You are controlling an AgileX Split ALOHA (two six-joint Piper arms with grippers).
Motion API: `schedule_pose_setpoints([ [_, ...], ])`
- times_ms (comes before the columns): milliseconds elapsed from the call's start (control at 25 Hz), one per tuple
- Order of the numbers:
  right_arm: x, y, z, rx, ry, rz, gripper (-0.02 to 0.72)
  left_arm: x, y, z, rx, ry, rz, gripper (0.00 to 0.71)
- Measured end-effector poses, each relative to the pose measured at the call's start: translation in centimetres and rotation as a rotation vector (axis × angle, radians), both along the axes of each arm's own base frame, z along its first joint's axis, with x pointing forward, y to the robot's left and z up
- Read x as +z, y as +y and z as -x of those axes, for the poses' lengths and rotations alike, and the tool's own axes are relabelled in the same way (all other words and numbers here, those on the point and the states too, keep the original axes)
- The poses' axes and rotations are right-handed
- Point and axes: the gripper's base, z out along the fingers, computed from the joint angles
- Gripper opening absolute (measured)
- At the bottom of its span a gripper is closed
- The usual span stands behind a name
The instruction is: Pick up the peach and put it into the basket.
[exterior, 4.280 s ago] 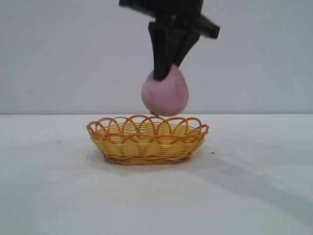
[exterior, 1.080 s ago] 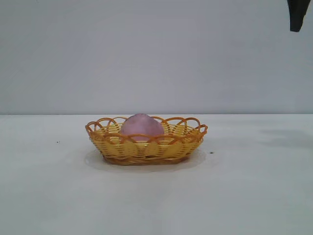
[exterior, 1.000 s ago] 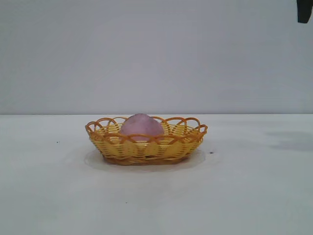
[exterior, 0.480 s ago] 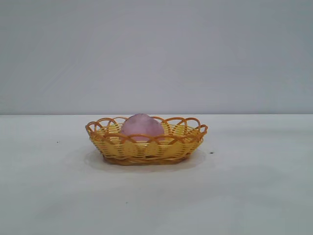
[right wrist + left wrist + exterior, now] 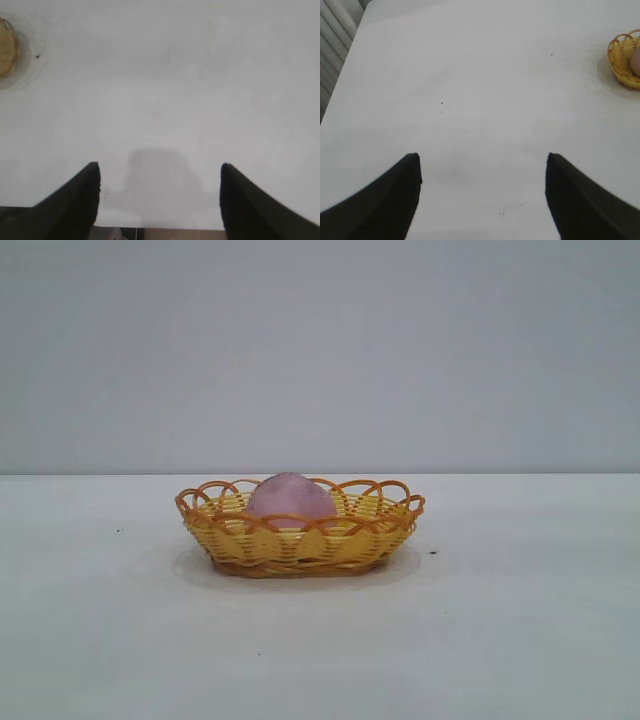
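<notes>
The pale pink peach (image 5: pixel 290 496) lies inside the yellow wicker basket (image 5: pixel 380 530) at the middle of the white table. Neither arm shows in the exterior view. In the left wrist view my left gripper (image 5: pixel 482 162) is open and empty over bare table, with the basket (image 5: pixel 620 57) and a sliver of the peach (image 5: pixel 636 62) far off at the frame's edge. In the right wrist view my right gripper (image 5: pixel 159 170) is open and empty above the table near its edge, and part of the basket (image 5: pixel 7 52) shows far off.
The white table (image 5: pixel 520 620) spreads around the basket, with a plain grey wall behind. A table edge (image 5: pixel 165 229) lies just under the right gripper. Slatted blinds (image 5: pixel 332 30) show beyond the table's side in the left wrist view.
The right gripper's dark tip, seen at the top right of the exterior view earlier, has gone out of frame. The peach and the basket have not moved.
</notes>
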Motion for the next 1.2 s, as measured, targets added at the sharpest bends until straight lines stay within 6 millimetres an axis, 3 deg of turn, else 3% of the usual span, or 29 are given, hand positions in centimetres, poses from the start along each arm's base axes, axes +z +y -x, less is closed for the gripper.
schedule_pose_setpoints([
  [200,-1.6,-0.5,4.6,-0.017,-0.116,-0.022,0.48,0.0,0.0,0.0,0.0,0.0,0.0,0.459],
  [360,-3.9,-0.7,7.0,-0.018,-0.188,-0.031,0.48,0.0,0.0,0.0,0.0,0.0,0.0,0.459],
  [640,-7.3,-0.9,9.4,-0.013,-0.356,-0.057,0.48,0.0,0.0,0.0,0.0,0.0,0.0,0.459],
  [720,-8.1,-0.9,10.1,0.006,-0.386,-0.05,0.424,0.0,0.0,0.0,0.0,0.0,0.0,0.459],
  [800,-8.3,-0.9,10.9,0.032,-0.432,-0.045,0.428,0.0,0.0,0.0,0.0,0.0,0.0,0.459],
  [880,-8.4,-0.8,11.1,0.046,-0.441,-0.046,0.368,0.0,0.0,0.0,0.0,-0.001,0.0,0.459],
  [1200,-8.4,-0.8,11.1,0.049,-0.439,-0.044,0.375,0.0,0.0,0.0,0.0,-0.001,0.0,0.459],
])
